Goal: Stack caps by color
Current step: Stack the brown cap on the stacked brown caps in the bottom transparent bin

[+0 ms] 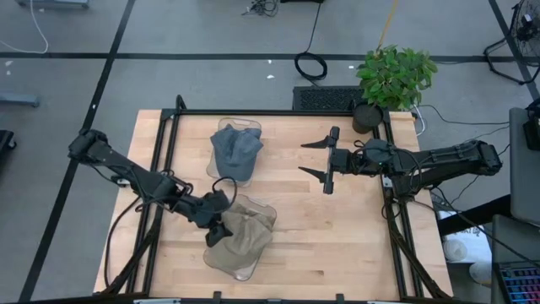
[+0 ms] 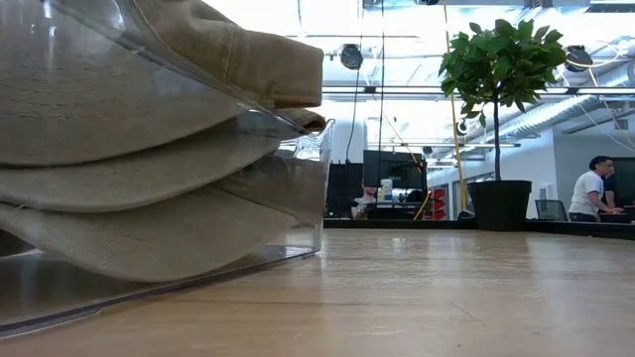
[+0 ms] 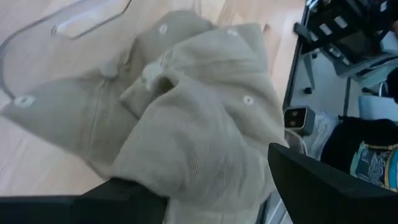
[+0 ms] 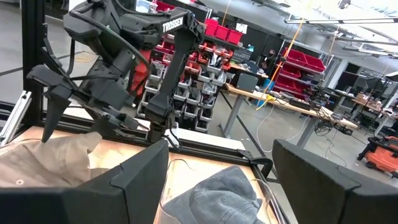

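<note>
High view: both grippers spread wide, caps sorted into two clear bins on the bench (image 1: pixel 337 245).

Left gripper (image 1: pixel 218 221) sits at the near bin's (image 1: pixel 253 272) edge with its fingers apart on either side of the tan caps (image 1: pixel 240 238); whether they touch the cloth cannot be told. Right gripper (image 1: pixel 327 160) hangs wide open and empty over bare wood, well apart from the blue-grey caps (image 1: pixel 235 150), whose pile runs lengthwise away from the front edge in the far bin (image 1: pixel 221 128). Low view alone shows the tan caps (image 2: pixel 149 149) layered flat, brims away from the potted plant (image 2: pixel 501 99). Left wrist view shows rumpled tan crown fabric (image 3: pixel 186 112) between the fingers.
</note>
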